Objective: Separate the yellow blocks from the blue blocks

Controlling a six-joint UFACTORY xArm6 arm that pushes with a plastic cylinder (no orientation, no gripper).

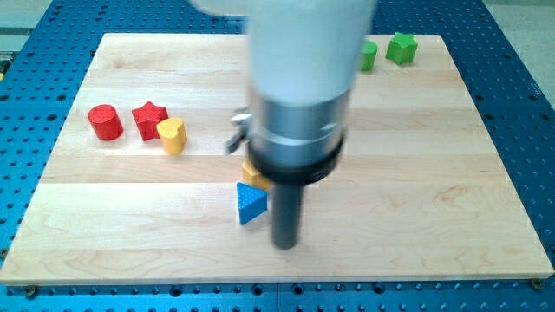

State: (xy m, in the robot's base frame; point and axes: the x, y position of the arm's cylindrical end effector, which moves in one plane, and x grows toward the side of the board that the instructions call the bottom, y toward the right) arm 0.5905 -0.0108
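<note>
My tip point(285, 244) rests on the board just right of the blue triangular block point(251, 204), close to it. A yellow-orange block point(251, 175) shows only as a sliver above the triangle, mostly hidden by my arm. A yellow heart-shaped block point(173, 135) sits at the view's left, touching the red star point(149, 120). The blue cube seen earlier is hidden behind my arm.
A red cylinder point(105, 121) stands left of the red star. A green cylinder point(368, 55) and a green star point(401, 48) sit at the view's top right. The wooden board point(451, 217) lies on a blue perforated table.
</note>
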